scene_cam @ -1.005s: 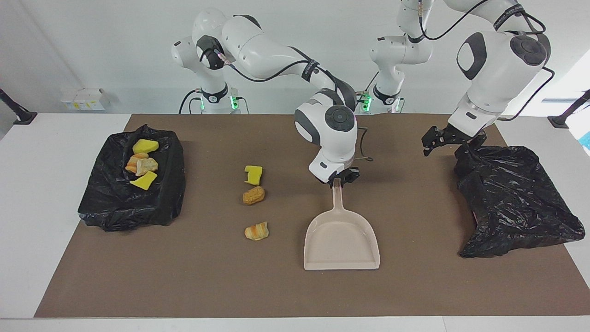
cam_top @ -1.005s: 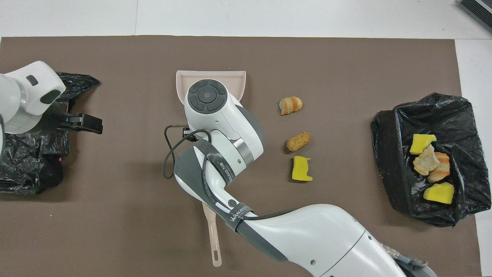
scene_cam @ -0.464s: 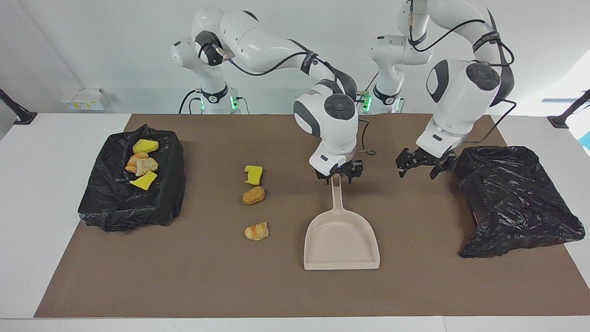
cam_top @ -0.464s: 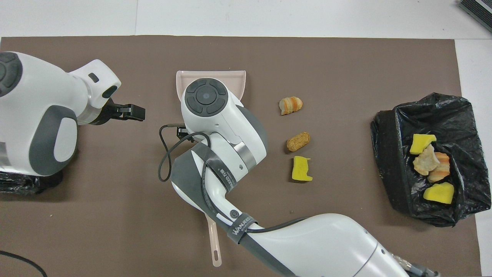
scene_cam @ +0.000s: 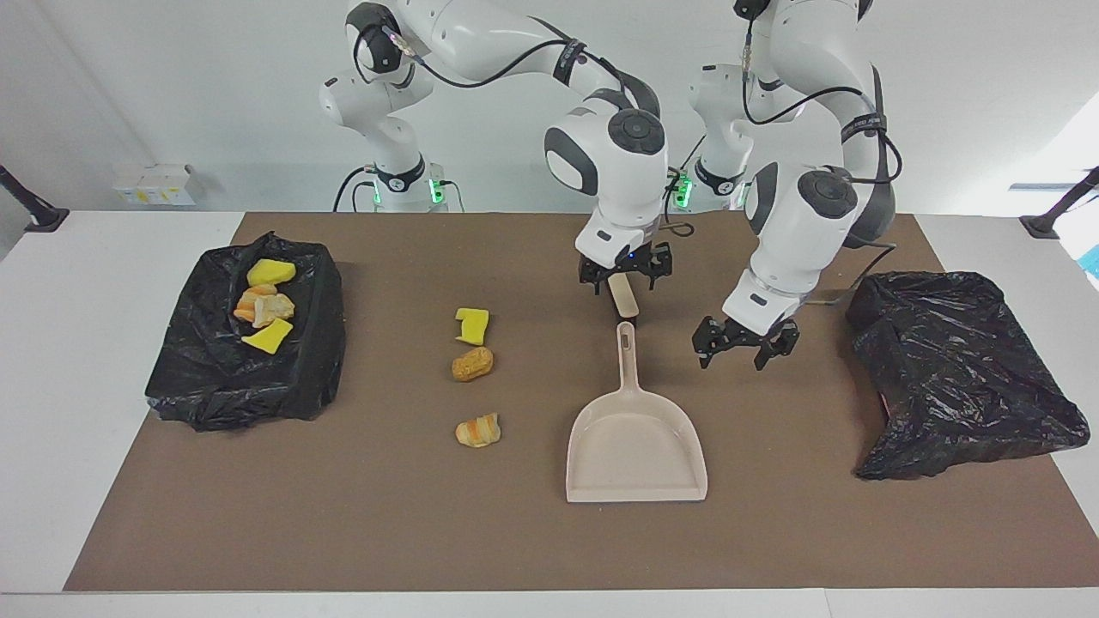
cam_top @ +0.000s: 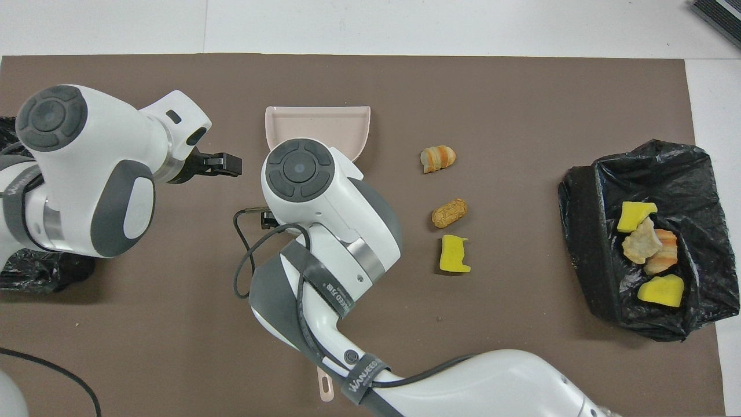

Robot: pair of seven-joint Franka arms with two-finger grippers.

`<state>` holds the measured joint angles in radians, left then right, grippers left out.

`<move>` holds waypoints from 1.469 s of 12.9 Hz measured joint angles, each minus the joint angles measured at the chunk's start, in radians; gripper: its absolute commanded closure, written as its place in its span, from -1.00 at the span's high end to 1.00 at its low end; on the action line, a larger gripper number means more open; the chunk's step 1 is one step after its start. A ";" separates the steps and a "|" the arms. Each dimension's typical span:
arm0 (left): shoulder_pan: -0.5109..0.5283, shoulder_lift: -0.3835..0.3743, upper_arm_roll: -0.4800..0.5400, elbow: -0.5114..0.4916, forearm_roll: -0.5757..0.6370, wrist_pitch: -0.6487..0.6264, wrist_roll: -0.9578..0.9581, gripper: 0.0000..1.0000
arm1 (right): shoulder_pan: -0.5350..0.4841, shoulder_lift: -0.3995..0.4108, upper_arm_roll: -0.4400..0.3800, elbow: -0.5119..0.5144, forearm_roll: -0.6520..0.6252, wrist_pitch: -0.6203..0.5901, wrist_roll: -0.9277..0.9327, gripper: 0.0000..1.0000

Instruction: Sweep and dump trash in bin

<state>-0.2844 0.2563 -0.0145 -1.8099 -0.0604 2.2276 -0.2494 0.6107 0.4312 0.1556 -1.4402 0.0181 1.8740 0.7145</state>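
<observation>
facing view: three scraps [scene_cam: 473,364] lie on the mat beside the dustpan [scene_cam: 635,438], four in the bin [scene_cam: 249,343]. right gripper [scene_cam: 624,276] and left gripper [scene_cam: 745,342] hang spread, empty. overhead view: the scraps [cam_top: 448,213] look light and spongy; pinch across their middles.

A brown mat [scene_cam: 386,532] covers most of the white table [scene_cam: 86,386]. A crumpled black plastic bag [scene_cam: 962,378] lies at the mat's edge toward the left arm's end, spilling onto the bare table. A small white box [scene_cam: 154,184] sits past the table's corner at the right arm's end.
</observation>
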 measured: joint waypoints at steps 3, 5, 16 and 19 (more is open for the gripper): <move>-0.024 0.008 -0.002 0.008 0.000 0.042 -0.074 1.00 | 0.013 -0.126 0.005 -0.150 0.005 0.000 0.000 1.00; -0.043 0.008 -0.003 0.011 0.000 0.043 -0.080 1.00 | 0.041 -0.167 0.006 -0.218 0.018 0.025 0.000 1.00; -0.201 0.052 -0.004 0.005 0.000 -0.005 -0.101 1.00 | 0.148 -0.319 0.008 -0.616 0.144 0.276 -0.006 1.00; -0.212 0.059 -0.004 -0.005 0.000 -0.008 -0.102 1.00 | 0.184 -0.319 0.008 -0.660 0.149 0.296 0.006 1.00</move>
<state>-0.4966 0.3155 -0.0185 -1.8145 -0.0604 2.2200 -0.3516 0.7945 0.1124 0.1633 -2.1004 0.1666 2.1700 0.7207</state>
